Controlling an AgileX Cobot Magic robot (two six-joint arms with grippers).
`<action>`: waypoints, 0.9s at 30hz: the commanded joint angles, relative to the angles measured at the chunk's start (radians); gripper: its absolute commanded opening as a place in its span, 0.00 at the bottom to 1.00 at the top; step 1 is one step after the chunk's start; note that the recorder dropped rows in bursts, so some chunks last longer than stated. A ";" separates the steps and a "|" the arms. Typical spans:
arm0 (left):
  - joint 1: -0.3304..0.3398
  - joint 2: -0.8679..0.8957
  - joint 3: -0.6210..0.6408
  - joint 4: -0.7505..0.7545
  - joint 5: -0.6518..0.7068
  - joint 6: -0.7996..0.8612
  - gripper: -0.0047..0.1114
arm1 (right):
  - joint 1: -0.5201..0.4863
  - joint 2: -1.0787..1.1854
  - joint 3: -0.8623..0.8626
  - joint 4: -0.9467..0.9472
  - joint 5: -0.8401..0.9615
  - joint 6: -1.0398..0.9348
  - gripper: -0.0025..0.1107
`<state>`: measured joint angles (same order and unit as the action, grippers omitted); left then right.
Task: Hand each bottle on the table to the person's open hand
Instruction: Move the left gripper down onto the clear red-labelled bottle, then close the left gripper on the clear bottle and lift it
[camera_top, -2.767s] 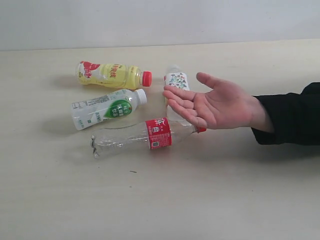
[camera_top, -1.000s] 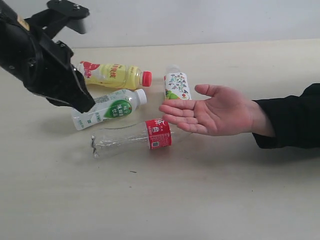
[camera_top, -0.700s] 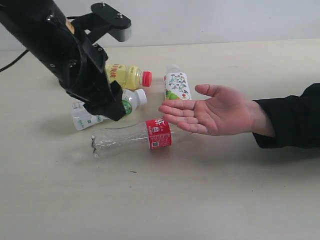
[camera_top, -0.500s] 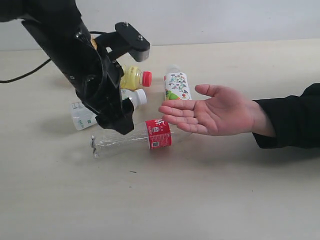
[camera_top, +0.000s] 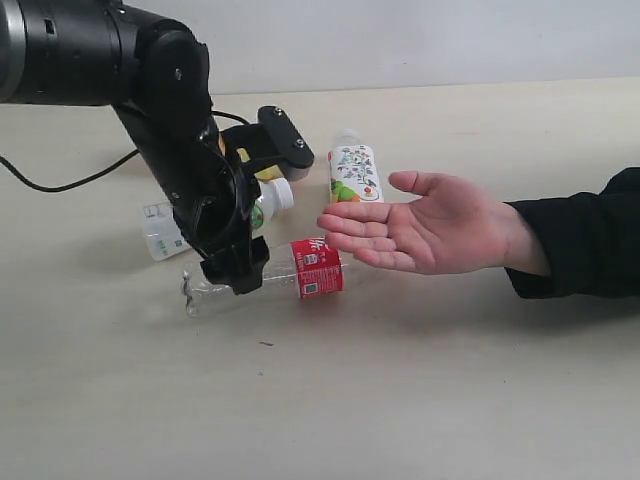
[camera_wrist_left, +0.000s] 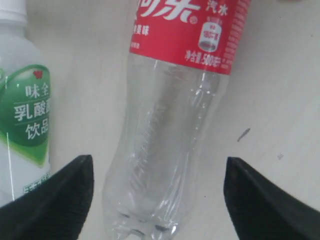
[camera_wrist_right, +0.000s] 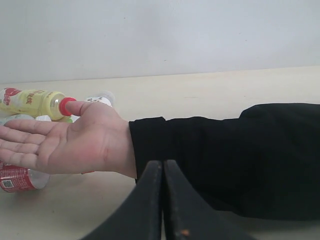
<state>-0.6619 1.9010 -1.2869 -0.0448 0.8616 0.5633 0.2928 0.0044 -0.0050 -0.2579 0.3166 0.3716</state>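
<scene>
My left gripper (camera_top: 236, 274) is open and low over the base half of the clear red-label bottle (camera_top: 318, 267), which lies flat on the table (camera_top: 420, 400). In the left wrist view that clear red-label bottle (camera_wrist_left: 170, 115) lies between the two spread fingertips (camera_wrist_left: 75, 182), apart from both. The milky white green-label bottle (camera_wrist_left: 25, 120) lies right beside it. My arm hides most of the yellow bottle (camera_wrist_right: 30, 102) in the exterior view. The cartoon-print bottle (camera_top: 353, 172) lies beyond the person's open hand (camera_top: 440, 220), held palm up. My right gripper (camera_wrist_right: 163, 170) is shut and empty, near the black sleeve.
A black cable (camera_top: 70, 185) trails from the left arm across the table's back left. The person's black-sleeved forearm (camera_top: 580, 235) reaches in from the right. A pale wall (camera_top: 400, 40) stands behind the table.
The left arm has swung in from the upper left and come down over the clear red-label bottle, covering the yellow bottle. The hand has barely moved in the last second.
</scene>
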 joint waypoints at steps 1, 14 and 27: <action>-0.006 0.015 -0.007 0.002 -0.022 0.001 0.65 | 0.004 -0.004 0.005 -0.003 -0.008 -0.005 0.02; -0.006 0.089 -0.007 0.005 -0.051 0.004 0.65 | 0.004 -0.004 0.005 -0.003 -0.008 -0.005 0.02; -0.006 0.170 -0.007 0.015 -0.094 0.004 0.64 | 0.004 -0.004 0.005 -0.003 -0.008 -0.005 0.02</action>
<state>-0.6619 2.0701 -1.2883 -0.0339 0.7685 0.5679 0.2928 0.0044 -0.0050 -0.2579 0.3166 0.3716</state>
